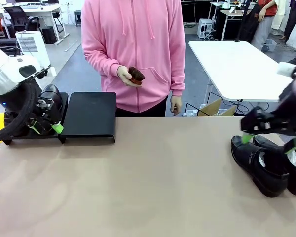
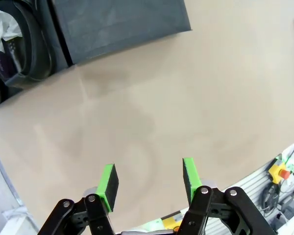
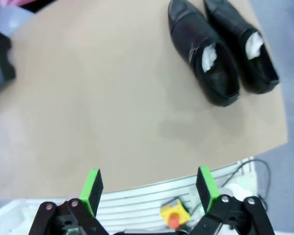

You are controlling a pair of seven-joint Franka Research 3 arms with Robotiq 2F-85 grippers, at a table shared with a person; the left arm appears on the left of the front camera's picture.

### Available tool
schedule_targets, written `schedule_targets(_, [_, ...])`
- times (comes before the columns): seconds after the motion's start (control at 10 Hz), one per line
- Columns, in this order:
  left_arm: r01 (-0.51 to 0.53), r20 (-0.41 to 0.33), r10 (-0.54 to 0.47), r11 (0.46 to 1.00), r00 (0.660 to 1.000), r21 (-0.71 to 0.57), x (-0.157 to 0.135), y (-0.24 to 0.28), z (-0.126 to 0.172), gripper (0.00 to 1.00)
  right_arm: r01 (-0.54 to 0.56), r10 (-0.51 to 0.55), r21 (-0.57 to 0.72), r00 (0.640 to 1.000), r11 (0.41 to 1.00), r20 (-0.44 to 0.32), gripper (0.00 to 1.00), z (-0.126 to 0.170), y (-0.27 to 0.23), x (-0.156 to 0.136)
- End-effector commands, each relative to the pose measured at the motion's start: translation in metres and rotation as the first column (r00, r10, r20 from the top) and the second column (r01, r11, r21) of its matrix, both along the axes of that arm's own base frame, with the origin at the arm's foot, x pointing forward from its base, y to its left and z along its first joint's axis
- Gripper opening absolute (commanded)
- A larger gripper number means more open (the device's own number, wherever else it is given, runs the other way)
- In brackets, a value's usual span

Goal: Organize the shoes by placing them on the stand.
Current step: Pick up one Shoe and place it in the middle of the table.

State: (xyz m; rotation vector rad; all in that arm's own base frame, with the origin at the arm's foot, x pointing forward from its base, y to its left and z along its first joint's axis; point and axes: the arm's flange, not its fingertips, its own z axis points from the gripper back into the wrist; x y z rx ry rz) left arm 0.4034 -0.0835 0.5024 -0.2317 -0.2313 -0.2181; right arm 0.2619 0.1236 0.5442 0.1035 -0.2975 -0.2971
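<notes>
Black shoes [image 1: 259,165] lie paired at the right end of the table [image 1: 163,187], near my right gripper [image 3: 149,188], which is spread and empty. My left gripper [image 2: 149,181], also released and empty, hangs beside the stand [image 1: 91,116], which bears another shoe [image 2: 24,49].

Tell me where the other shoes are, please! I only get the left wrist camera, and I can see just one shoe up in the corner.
Observer: A pair of shoes lies side by side at the right end of the table, toes toward the far side.
Operator: Is the other gripper grabbing one?
Observer: No. The right gripper hovers close by them, open, with nothing between its fingers.
</notes>
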Motion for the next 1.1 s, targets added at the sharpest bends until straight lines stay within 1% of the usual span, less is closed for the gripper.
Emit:
schedule_targets(0.0, [0.005,-0.002,-0.005,1.0,1.0,-0.021,-0.003,0.004,-0.002,0.69,-0.086,0.086,-0.035,0.996,0.996,-0.013,1.0,-0.024,-0.054,-0.039])
schedule_targets(0.2, [0.005,-0.002,-0.005,1.0,1.0,-0.021,-0.003,0.004,-0.002,0.69,-0.023,0.022,-0.013,0.999,1.0,-0.046,1.0,-0.029,-0.085,-0.046])
schedule_targets(0.3, [0.005,-0.002,-0.005,1.0,1.0,-0.021,-0.003,0.004,-0.002,0.69,-0.057,0.056,-0.015,0.998,0.998,-0.021,1.0,0.015,-0.042,-0.017])
schedule_targets(0.7, [0.005,-0.002,-0.005,1.0,1.0,-0.021,-0.003,0.004,-0.002,0.69,-0.057,0.056,-0.015,0.998,0.998,-0.021,1.0,0.015,-0.042,-0.017])
schedule_targets(0.8, [0.005,-0.002,-0.005,1.0,1.0,-0.021,-0.003,0.004,-0.002,0.69,-0.059,0.058,-0.027,0.998,0.998,-0.034,1.0,0.014,-0.043,-0.022])
schedule_targets(0.9, [0.005,-0.002,-0.005,1.0,1.0,-0.021,-0.003,0.004,-0.002,0.69,-0.175,0.155,-0.168,0.98,0.97,-0.121,1.0,0.002,-0.029,-0.005])
schedule_targets(1.0, [0.005,-0.002,-0.005,1.0,1.0,-0.021,-0.003,0.004,-0.002,0.69,-0.216,0.168,-0.213,0.96,0.953,-0.223,1.0,-0.008,-0.029,0.007])
